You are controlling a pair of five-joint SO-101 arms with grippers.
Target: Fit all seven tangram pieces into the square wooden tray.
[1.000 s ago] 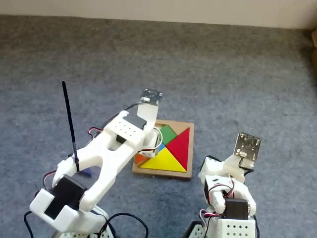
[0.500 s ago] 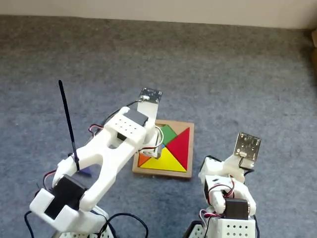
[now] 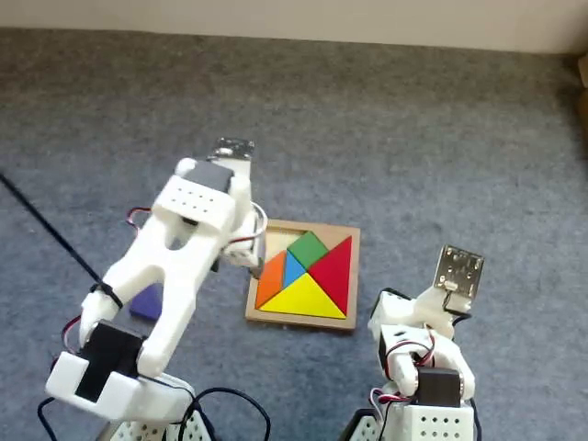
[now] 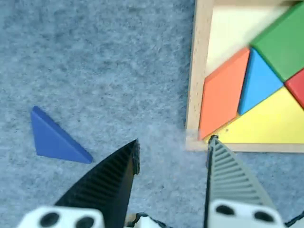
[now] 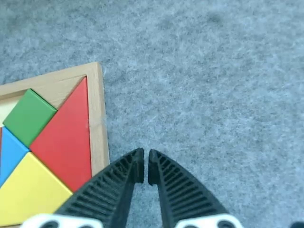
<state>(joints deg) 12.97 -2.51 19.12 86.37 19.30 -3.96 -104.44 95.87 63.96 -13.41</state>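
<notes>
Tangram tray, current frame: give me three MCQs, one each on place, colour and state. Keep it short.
1. Where is the loose blue triangle relative to the tray?
A. inside it
B. on the carpet beside it
C. in a gripper

2. The square piece is:
A. green
B. red
C. yellow

3. The left gripper is:
A. shut on a piece
B. open, empty
C. shut, empty

Answers:
1. B, it lies flat outside the wooden rim.
2. A, its top face is green.
3. B, its fingers stand apart with nothing held between them.
</notes>
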